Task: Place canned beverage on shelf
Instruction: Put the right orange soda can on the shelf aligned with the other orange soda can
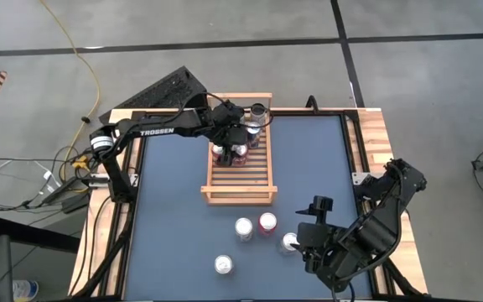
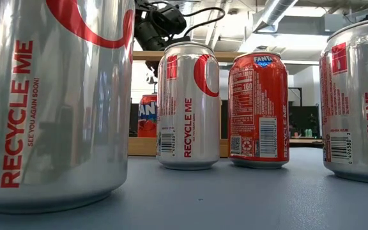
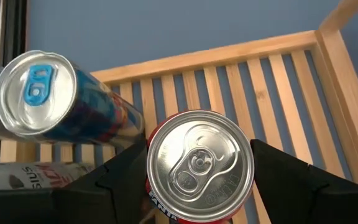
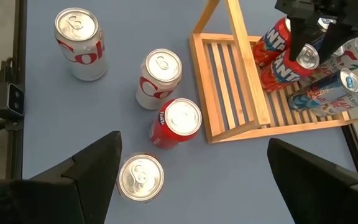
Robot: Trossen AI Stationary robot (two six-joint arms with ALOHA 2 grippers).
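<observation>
Four loose cans [image 1: 243,228] on the blue table [image 1: 174,218], near of the shelf [image 1: 238,189]. Left gripper [image 1: 238,144] clamped on a red Fanta can [image 3: 199,165] over the shelf's far slats. Right gripper [image 1: 310,228] near-right, fingers apart, holding nothing

The shelf [image 1: 237,186] is pale blond wood, striped by its thin slats, on a slate-blue table [image 1: 174,218]. Between the black fingers of the left gripper [image 3: 199,180] sits a red can [image 3: 199,165] with a silver top. Beside it stands a slim can [image 3: 55,102] — blue and white, with a blue tab. Loose silver cans [image 4: 157,78] carry red lettering — one [image 4: 176,123] is red.
</observation>
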